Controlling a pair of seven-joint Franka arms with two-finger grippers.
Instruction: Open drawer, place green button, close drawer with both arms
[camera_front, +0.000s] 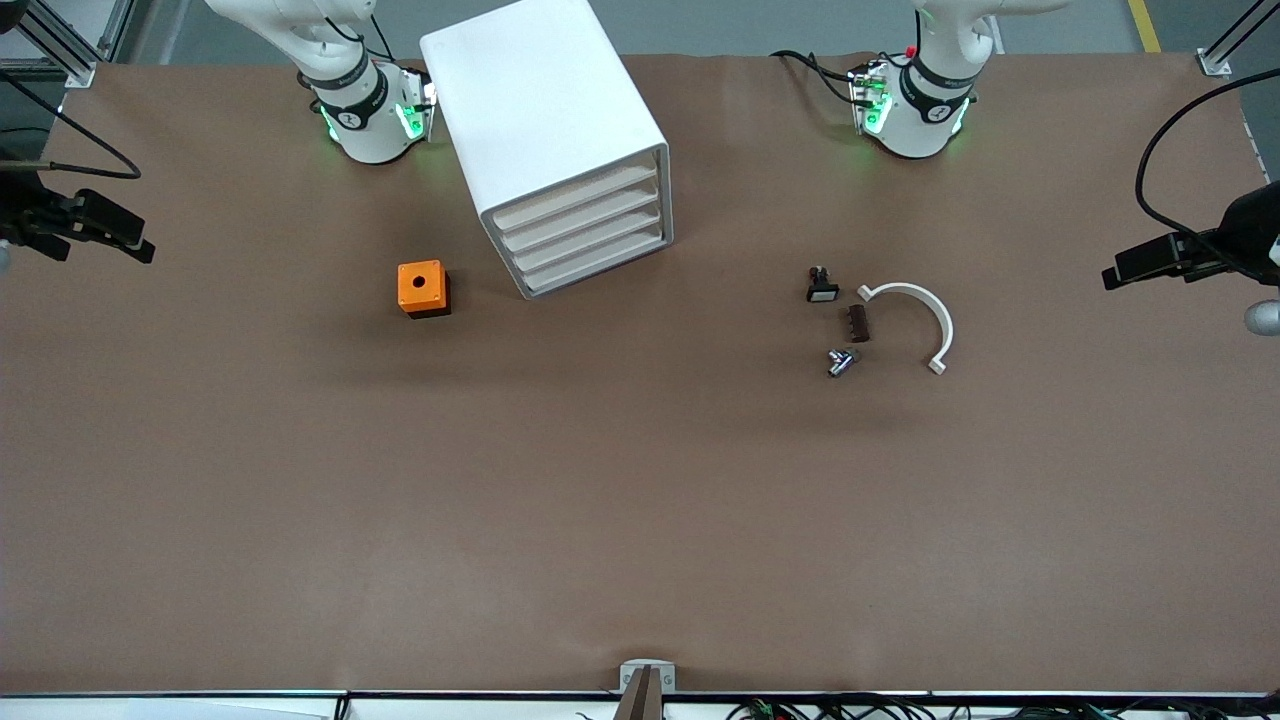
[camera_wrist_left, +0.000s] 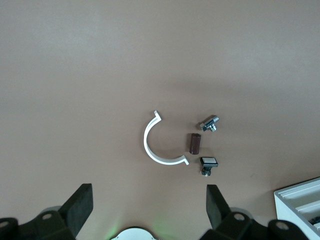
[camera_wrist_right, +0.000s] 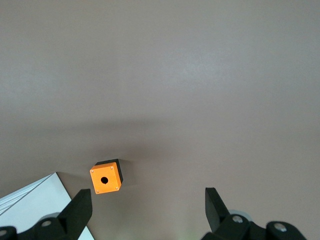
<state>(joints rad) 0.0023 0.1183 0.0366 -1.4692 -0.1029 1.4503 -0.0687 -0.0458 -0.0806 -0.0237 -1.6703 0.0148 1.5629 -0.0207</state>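
Four drawers flush in cabinet (camera_front: 548, 130); orange box (camera_front: 422, 288) well apart

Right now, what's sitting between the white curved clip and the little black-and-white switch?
A small brown block lies between the clip and the switch, clearest in the left wrist view.

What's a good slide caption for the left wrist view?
Open left gripper high over the table, looking down on a white curved bracket and three small parts.

Robotics lab or test cell: two arm bases (camera_front: 365, 115) bolted on a brown-covered table (camera_front: 640, 500), aluminium frame posts (camera_front: 60, 45) at corners, side-mounted cameras (camera_front: 1180, 255), loose cables, grey floor with yellow line
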